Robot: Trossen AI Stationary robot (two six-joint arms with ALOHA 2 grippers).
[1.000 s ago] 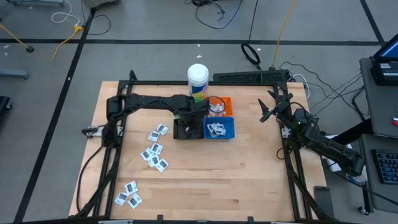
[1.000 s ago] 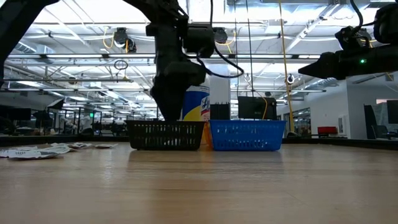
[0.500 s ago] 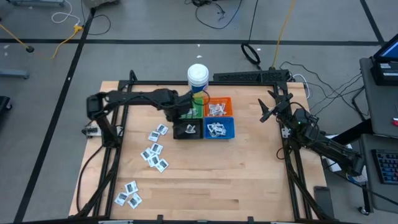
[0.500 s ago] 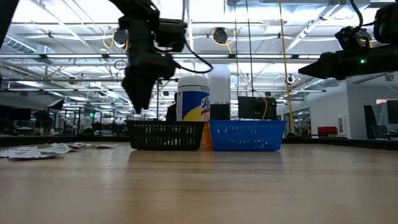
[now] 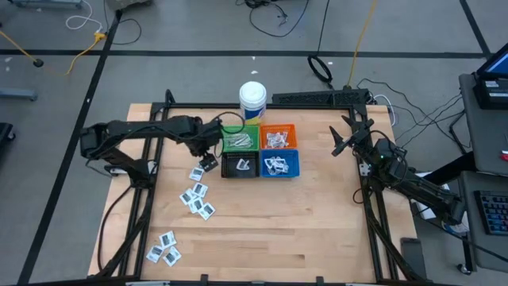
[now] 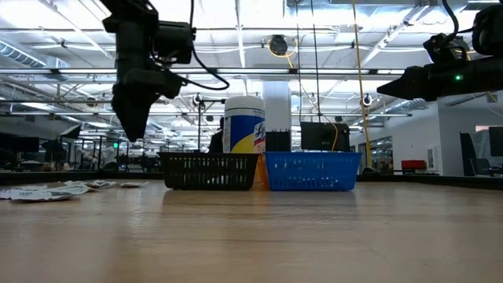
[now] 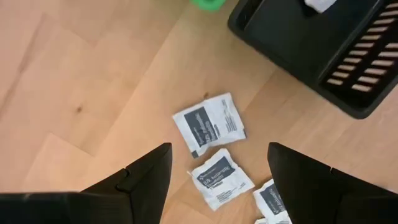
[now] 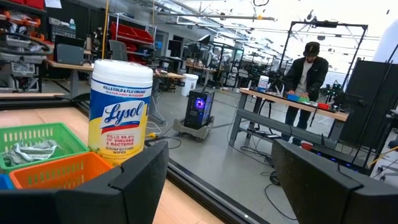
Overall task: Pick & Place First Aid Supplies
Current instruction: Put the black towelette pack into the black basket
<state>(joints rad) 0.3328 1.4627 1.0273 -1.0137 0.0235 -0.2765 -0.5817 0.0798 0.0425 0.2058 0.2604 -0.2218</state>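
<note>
Left tool (image 5: 208, 152) – released, empty – hovers left of centre above 2 sachets (image 7: 209, 124) on the surface (image 5: 317, 214). Light, thin, slippery – pinch across 1 edge. Right tool (image 5: 340, 143) released, right.

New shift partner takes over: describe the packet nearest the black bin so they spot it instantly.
Find the four coloured bins below the white Lysol tub. Just left of the black bin lies one white sachet with dark print, under the left gripper. Unlike the other loose packets, it sits closest to the bins.
</note>
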